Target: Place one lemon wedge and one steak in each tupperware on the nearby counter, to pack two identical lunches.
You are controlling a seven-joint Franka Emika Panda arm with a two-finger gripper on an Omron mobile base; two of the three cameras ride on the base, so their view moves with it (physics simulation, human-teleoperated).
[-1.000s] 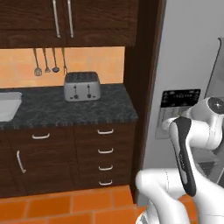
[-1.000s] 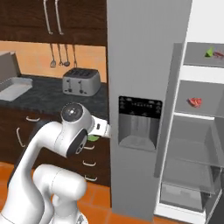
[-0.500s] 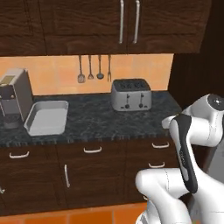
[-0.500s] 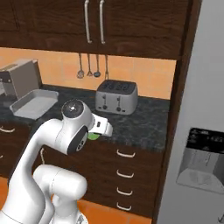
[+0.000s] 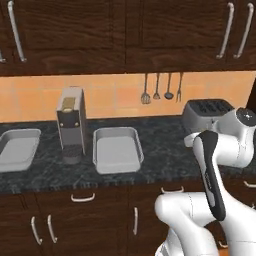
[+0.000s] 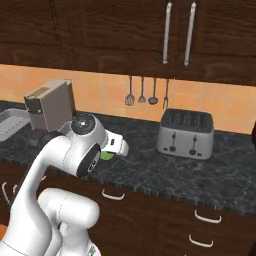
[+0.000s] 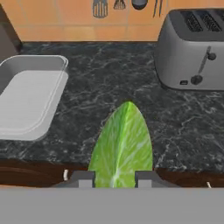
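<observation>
While the base faces the counter [image 5: 165,160], I have the gripper [image 7: 114,178] pinched narrow on a lemon wedge [image 7: 122,142], green-skinned, the two finger tips showing at either side of its near end in the hand view. From the right base view a sliver of green shows at the hand, just above the counter's front edge. Wedge reads as light, soft and wet-skinned; I judge it could squirm or squash if I squeeze harder, so the present hold at the near end, flat faces against the pads, looks like the right place.

Nearest tupperware [image 5: 116,149] sits open on the stone beside the tall box appliance [image 5: 70,125], to the left of the toaster [image 5: 206,113]; in the hand view its rim is at upper left. Second tupperware [image 5: 17,151] lies on the appliance's far side. Both look bare from here.

My judgement: early in the job. Next call is a carry leftward over the near tray, then a low release so the wedge doesn't bounce off the hard base.
</observation>
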